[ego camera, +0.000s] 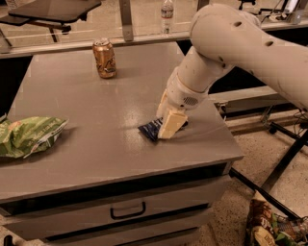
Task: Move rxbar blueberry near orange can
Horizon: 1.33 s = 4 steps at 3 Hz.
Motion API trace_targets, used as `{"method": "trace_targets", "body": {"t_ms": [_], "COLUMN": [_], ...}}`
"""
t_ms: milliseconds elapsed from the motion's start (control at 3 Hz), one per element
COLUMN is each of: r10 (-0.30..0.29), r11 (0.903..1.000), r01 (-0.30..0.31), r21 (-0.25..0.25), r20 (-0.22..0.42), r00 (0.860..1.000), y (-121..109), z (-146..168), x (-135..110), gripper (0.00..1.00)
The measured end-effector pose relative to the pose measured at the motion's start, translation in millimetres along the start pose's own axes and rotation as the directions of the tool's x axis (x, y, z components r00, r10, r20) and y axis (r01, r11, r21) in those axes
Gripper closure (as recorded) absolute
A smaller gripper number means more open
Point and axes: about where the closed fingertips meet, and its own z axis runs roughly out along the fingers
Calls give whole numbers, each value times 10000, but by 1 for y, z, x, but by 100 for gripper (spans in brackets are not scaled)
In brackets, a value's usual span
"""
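Observation:
The rxbar blueberry (151, 129), a flat dark navy bar, lies on the grey table (96, 144) near its right front part. My gripper (167, 121) is down at the bar's right end, covering part of it and touching or nearly touching it. The orange can (104, 58) stands upright at the table's far middle, well apart from the bar and the gripper, up and to the left of them.
A green chip bag (28, 136) lies at the table's left edge. A clear plastic bottle (167, 9) stands on a ledge behind the table. A snack bag (267, 230) lies on the floor at the lower right. A drawer handle (127, 211) faces front.

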Motion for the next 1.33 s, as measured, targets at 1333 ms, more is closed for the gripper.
{"method": "trace_targets", "body": {"t_ms": [1333], "r10": [-519], "r11": [9964], "r01": [481], "r21": [692], "r20": [540], "r00": [9972], "y": [-26], "z": [-23], "x": [-9], "gripper": [100]}}
